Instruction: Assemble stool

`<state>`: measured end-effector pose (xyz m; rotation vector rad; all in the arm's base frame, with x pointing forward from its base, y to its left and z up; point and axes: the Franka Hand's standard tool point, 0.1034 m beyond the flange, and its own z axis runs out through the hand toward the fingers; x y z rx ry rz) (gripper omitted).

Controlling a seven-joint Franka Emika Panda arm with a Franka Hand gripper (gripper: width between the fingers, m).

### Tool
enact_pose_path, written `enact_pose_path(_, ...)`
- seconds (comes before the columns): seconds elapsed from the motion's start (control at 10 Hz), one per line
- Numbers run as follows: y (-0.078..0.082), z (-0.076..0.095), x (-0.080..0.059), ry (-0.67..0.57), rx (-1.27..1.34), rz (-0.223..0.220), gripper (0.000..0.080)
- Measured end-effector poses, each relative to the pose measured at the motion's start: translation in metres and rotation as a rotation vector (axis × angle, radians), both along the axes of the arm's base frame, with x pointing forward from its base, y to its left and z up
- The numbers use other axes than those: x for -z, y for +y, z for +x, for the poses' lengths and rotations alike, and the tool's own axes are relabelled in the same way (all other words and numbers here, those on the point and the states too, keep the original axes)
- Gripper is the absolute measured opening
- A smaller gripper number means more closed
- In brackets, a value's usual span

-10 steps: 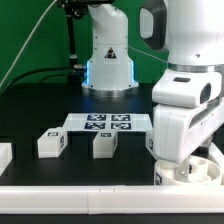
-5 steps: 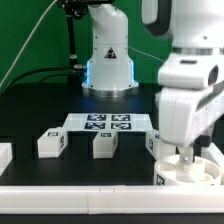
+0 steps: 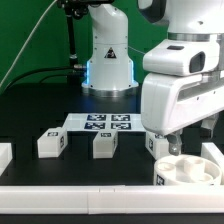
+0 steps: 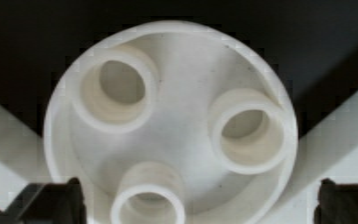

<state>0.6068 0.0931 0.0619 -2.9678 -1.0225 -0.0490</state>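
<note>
Quick rundown of the exterior view: the seat [image 3: 191,168] is flat on the desk [image 3: 40,110] at about 5 o'clock, sockets up, right under the arm's big white wrist housing [image 3: 185,90]. The wrist view looks straight down on it, and you can see 3 round sockets [image 4: 114,92] in the top face.

The tool [image 4: 179,205]: only the dark fingertips [image 4: 37,198] show in the wrist view, 1 on each side of the seat, spread wide w/ the disc between them. Looks open to me w/ nothing gripped, tho I can't tell if the tips are touching the rim. Both fingers show below the housing in the exterior view.

Legs, all on the desk & apart from the seat:
- 1st leg [image 3: 50,143] at approx 8 o'clock, tag facing the cam
- 2nd leg [image 3: 103,145] near 6 o'clock from center, just in front of the marker board [image 3: 105,123]
- 3rd leg [image 3: 158,146] at approx 4 o'clock, half hidden behind the arm, just beside the seat

The robot base [image 3: 108,55] is at 12 o'clock. There's a plain border block [image 3: 5,155] at the 9 o'clock edge & another block [image 3: 214,152] at the 3-4 o'clock edge next to the seat.
</note>
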Motion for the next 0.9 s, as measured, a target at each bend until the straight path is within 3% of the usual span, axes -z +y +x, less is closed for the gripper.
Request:
enact_pose_path(0.5, -0.008, -0.017, -0.003, 0.036, 0.529, -0.004, 0.0649)
enact_pose_path(0.6, -0.011, -0.011, -0.010, 0.041, 0.656, 0.036, 0.0649)
enact_pose_path(0.9, -0.011, -0.017, -0.007, 0.072, 0.694, 0.031, 0.0649)
